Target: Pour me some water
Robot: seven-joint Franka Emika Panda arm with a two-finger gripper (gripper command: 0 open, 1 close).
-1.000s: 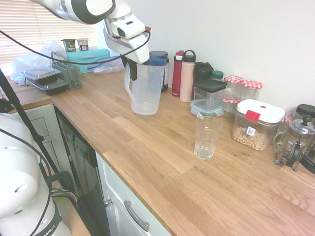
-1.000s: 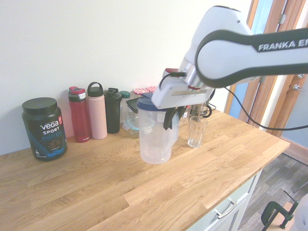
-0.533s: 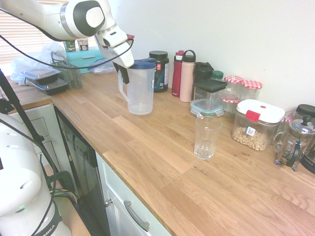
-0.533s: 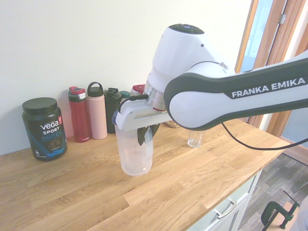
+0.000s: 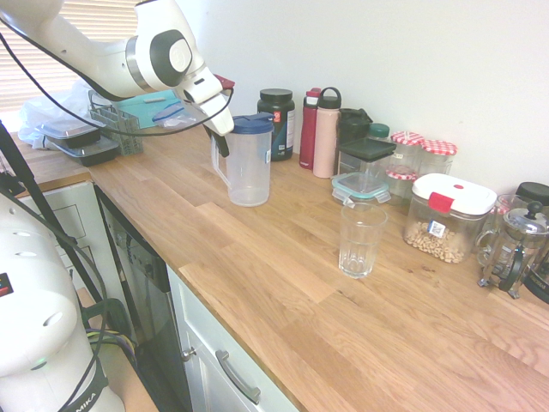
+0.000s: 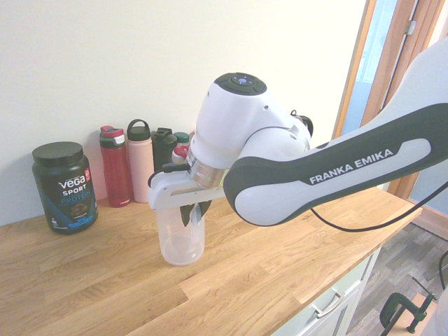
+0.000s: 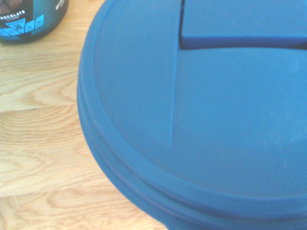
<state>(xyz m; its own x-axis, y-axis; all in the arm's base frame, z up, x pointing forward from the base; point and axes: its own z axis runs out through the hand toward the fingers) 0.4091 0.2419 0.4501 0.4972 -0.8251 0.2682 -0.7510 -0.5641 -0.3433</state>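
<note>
Clear plastic makes the jug (image 5: 248, 163), and it has a blue lid (image 5: 253, 124). The jaws (image 5: 222, 140) are shut tight on the jug's handle (image 5: 220, 165), right under the lid. The jug stands straight up, with its bottom on or just above the wooden desk (image 5: 283, 283); I cannot tell which. It looks empty.

In the second outside view, the jug's clear body (image 6: 180, 240) hangs below the jaws (image 6: 192, 211), and the big white arm (image 6: 280, 175) hides most of what is behind it.

The empty drinking glass (image 5: 361, 239) stands well apart from the jaws, further along the desk. It is upright.

Just past the jug, on the far side from the jaws, a black tub (image 5: 276, 123) stands by the wall. Beside the tub are a red bottle (image 5: 308, 129) and a pink bottle (image 5: 326, 132), then a black bottle (image 5: 352, 124). Further from the jaws, past the glass, is a clear box with a white lid (image 5: 448, 216).

The wrist view is almost filled by the blue lid (image 7: 201, 115), seen from very close. A bit of the black tub (image 7: 31, 19) shows in one corner, on the wood.
</note>
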